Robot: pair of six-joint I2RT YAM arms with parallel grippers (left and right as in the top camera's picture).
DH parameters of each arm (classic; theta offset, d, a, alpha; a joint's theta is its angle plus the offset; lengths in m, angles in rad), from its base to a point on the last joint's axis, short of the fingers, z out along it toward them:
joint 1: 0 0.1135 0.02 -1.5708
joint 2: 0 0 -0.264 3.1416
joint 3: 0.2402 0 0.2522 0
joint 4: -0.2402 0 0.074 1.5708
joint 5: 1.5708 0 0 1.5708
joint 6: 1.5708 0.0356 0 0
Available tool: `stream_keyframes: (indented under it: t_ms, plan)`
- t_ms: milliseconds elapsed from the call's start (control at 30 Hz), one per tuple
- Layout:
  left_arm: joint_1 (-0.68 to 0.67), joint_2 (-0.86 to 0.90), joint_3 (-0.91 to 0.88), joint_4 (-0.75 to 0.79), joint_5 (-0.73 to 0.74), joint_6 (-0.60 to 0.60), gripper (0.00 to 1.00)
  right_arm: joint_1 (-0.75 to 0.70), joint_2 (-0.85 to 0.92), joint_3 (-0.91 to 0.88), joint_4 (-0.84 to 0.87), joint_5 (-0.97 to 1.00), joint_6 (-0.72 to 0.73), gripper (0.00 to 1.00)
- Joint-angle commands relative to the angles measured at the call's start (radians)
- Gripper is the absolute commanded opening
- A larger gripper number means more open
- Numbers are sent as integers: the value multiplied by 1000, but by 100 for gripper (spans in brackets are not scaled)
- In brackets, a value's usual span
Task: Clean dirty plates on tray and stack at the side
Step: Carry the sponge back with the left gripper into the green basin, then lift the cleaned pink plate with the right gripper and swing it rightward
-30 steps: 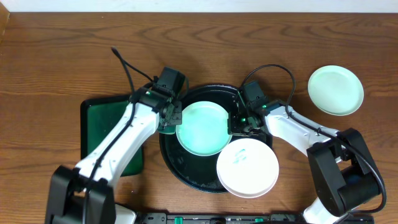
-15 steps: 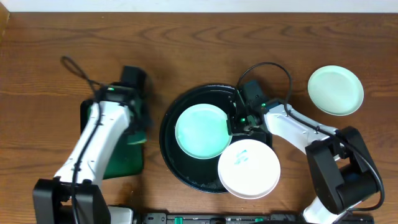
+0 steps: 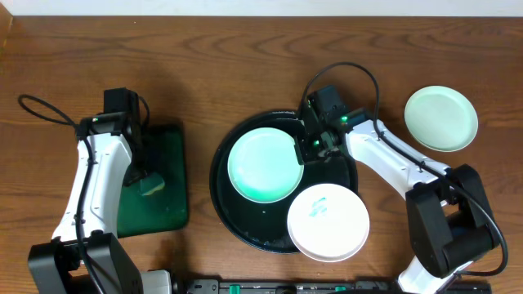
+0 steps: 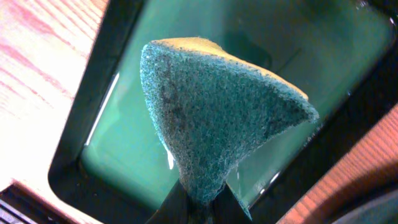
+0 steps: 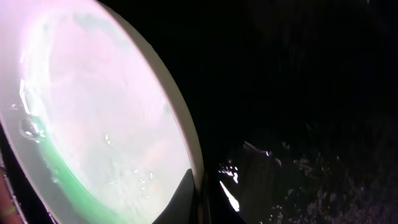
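Observation:
A pale mint-green plate [image 3: 261, 166] lies in the black round tray [image 3: 225, 220], and my right gripper [image 3: 309, 145] is shut on its right rim. The right wrist view shows that plate [image 5: 93, 124] wet, with a green band low on its left side, pinched at the rim by my right gripper [image 5: 200, 199] over the tray's dark floor [image 5: 298, 93]. A white plate [image 3: 326, 221] with a small green smear rests on the tray's lower right rim. Another mint plate [image 3: 441, 119] sits on the table at the far right. My left gripper [image 3: 149, 181] is shut on a green sponge [image 4: 211, 118].
A dark green rectangular tray [image 3: 155, 208] lies left of the black tray, and the sponge [image 3: 152, 186] hangs over it. In the left wrist view that green tray [image 4: 298, 56] fills the background. Cables trail from both arms across the wooden table.
My left arm has swung left, carrying the sponge from the mint plate in the black tray to above the green rectangular tray. The right gripper kept its hold and shifted the plate slightly.

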Motion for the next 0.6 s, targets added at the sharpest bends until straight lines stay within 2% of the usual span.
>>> stream_keyframes:
  t_ms: [0,33,167,233,300,567]
  plan:
    - [5,-18,-16,-8,14,12,44,-4,1,29,-7,-10,-23,1]
    - [5,-18,-16,-16,13,5,54,-3,1,33,-11,-9,-23,1]
    - [6,-18,-16,-27,10,5,56,-3,-1,42,-18,-9,-28,1]
    - [7,-18,-16,-29,10,5,64,-3,-4,46,-18,-10,-28,1]
    - [7,-18,-16,-29,10,6,76,-3,-13,49,-18,-9,-35,1]
    - [50,-19,-11,-26,6,5,78,-3,-123,53,-29,-5,-64,1]
